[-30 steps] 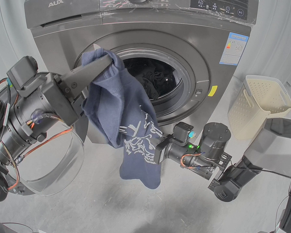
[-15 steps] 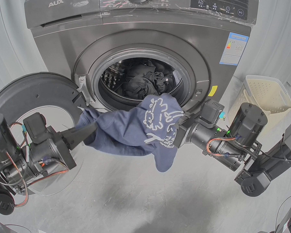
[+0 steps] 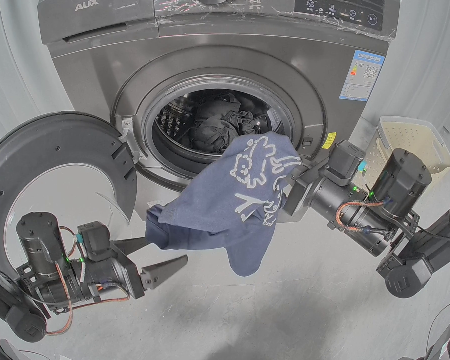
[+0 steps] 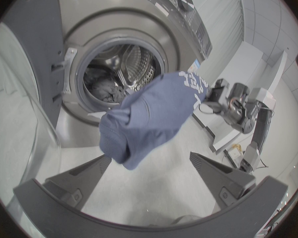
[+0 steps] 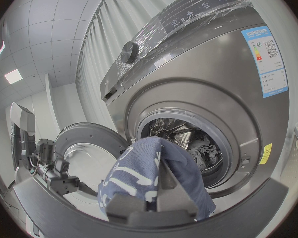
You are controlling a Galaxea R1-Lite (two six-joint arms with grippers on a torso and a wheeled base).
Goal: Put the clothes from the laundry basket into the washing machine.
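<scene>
A pale grey floor (image 3: 210, 316) and a light curtain (image 3: 15, 51) frame 1 grey washing machine (image 3: 110, 71), whose top is cut off by the head view's upper edge. Its 1 round door (image 3: 55, 146) stands swung open on the robot's left. Dark clothes (image 3: 215, 123) lie heaped in the drum, too tangled for us to count. We count 1 navy shirt (image 3: 235, 196) with white print. It hangs outside the drum in front of the lower right part of the opening, draping down and to the left over the floor. The right gripper (image 3: 290, 176) pinches the shirt at its upper right end. The cloth wraps over the fingers, so in the right wrist view we make out only 1 dark finger (image 5: 169, 182), and the other is buried in fabric. The left gripper (image 3: 166, 251) is held in the air above the floor with its 2 fingers spread wide and nothing between them, just below the shirt's hanging left corner. We cannot tell whether a fingertip brushes the hem. 1 cream laundry basket (image 3: 380, 176) stands to the right of the machine, partly hidden behind the right arm. Only part of its perforated inside shows.
</scene>
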